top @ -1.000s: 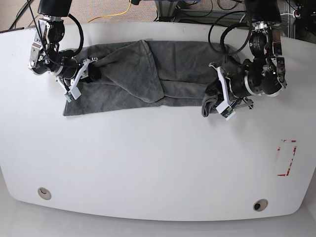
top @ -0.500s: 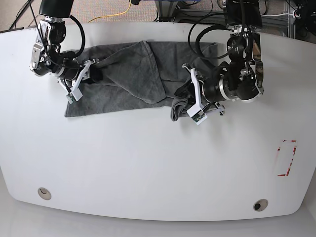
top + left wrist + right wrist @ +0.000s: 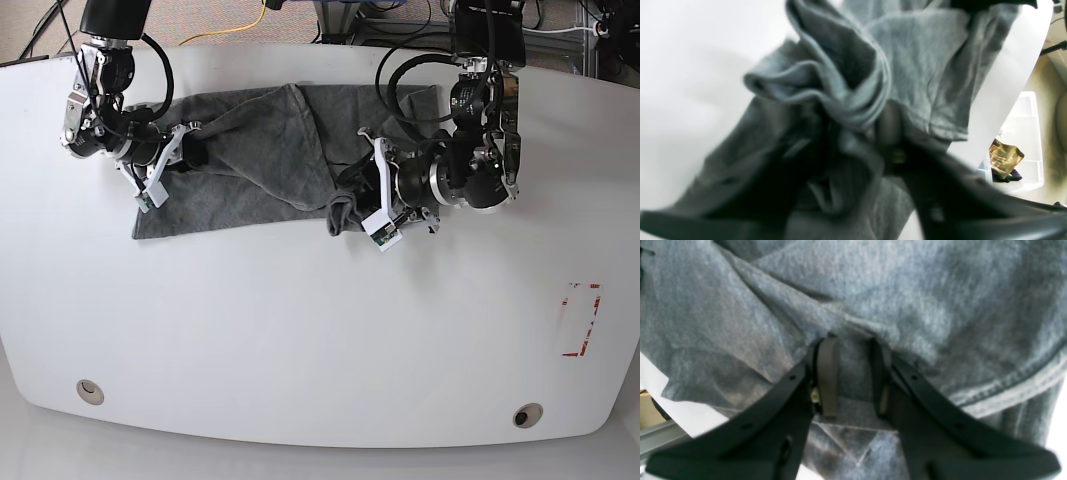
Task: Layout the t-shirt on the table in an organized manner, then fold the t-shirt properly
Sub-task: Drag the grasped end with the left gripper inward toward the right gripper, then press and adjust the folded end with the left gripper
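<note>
Counter (image 3: 300,330): glossy white, rounded edges; two round holes near the front edge (image 3: 90,391) (image 3: 527,415); red tape rectangle (image 3: 581,320) on the far right side as seen from the base camera.

T-shirt (image 3: 260,160): grey, wrinkled, lying across the back part of the counter, partly folded over itself, with a diagonal fold edge running through its middle. One end is gathered into a bunched lump (image 3: 342,212) near the counter's centre.

Left pincer (image 3: 375,205): at the bunched end of the t-shirt. From its wrist camera, a rolled fold of cloth (image 3: 826,96) sits against a dark finger (image 3: 888,128); the view is blurred and crowded with fabric, so I cannot tell whether the jaws are open or closed.

Right pincer (image 3: 850,373): at the opposite end of the t-shirt (image 3: 873,300), at the left of the base view. Both fingers (image 3: 826,373) pressed down on the cloth, a ridge of fabric pinched between them; gripping the t-shirt.

Clear plastic bin (image 3: 1020,143): beyond the counter's edge, on the floor.
</note>
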Robot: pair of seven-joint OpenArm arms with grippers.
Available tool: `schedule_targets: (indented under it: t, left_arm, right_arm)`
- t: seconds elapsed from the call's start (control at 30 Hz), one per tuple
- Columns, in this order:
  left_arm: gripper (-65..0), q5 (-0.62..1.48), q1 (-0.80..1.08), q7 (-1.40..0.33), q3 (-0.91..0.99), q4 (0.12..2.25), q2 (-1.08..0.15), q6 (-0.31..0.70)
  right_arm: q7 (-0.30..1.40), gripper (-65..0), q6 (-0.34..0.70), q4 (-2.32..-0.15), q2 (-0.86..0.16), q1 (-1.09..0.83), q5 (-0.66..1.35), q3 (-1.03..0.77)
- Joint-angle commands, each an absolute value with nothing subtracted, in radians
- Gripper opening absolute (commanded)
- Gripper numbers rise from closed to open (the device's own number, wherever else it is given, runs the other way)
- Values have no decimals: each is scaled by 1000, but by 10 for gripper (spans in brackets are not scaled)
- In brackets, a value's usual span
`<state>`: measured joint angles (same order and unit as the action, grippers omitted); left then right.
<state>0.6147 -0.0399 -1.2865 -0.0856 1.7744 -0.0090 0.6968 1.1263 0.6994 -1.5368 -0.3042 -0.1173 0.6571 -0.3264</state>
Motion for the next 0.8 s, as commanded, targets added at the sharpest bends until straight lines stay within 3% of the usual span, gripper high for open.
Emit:
schedule_targets:
  t: [0.0, 0.33, 0.77]
  left_arm:
    - [-331, 638, -54, -1271, -85, 1796, -7, 698]
    - [-313, 845, -105, -1339, -104, 1797, -16, 698]
    - [-310, 806, -97, -1242, 105, 1767, -171, 698]
  right_arm:
    - [1125, -490, 698, -1546, -317, -107, 653, -328]
    - [1125, -490, 698, -1544, -317, -107, 653, -326]
    - [1127, -490, 698, -1544, -317, -107, 653, -326]
